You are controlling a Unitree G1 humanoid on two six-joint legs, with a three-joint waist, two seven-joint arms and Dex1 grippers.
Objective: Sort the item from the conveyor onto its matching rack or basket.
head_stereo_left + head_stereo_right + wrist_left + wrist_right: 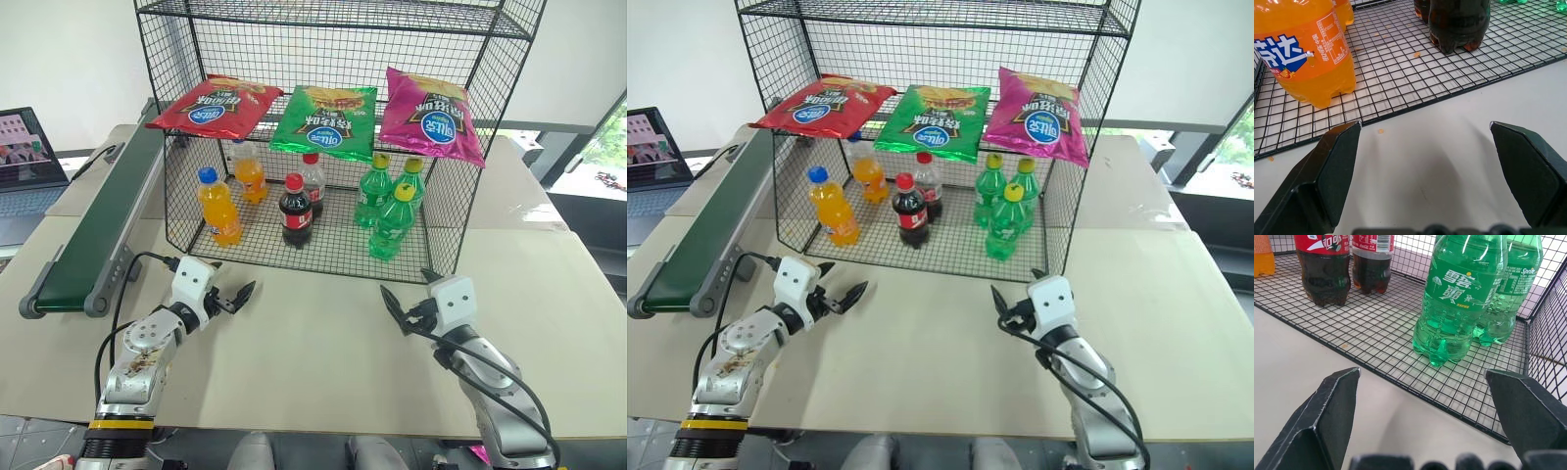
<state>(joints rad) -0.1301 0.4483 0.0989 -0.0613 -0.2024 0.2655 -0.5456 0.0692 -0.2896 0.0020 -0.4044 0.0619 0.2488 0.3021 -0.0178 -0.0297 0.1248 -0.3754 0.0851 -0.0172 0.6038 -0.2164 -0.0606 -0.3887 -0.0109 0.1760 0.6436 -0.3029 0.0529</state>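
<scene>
Green crisp bag [324, 121] lies on the rack's middle shelf; both claws [1425, 161] [1422, 406] gape wide, empty.

Green bag [326, 119] with blue oval logo lies between red bag [214, 105] and pink bag [430, 116].

rack [460, 147]: black wire mesh, matt | green crisp bag [326, 119]: glossy foil, crinkled | conveyor [98, 235]: matt dark-green belt, grey metal rails | bottles [1462, 293]: clear glossy plastic | table [323, 362]: smooth, matt, pale
</scene>
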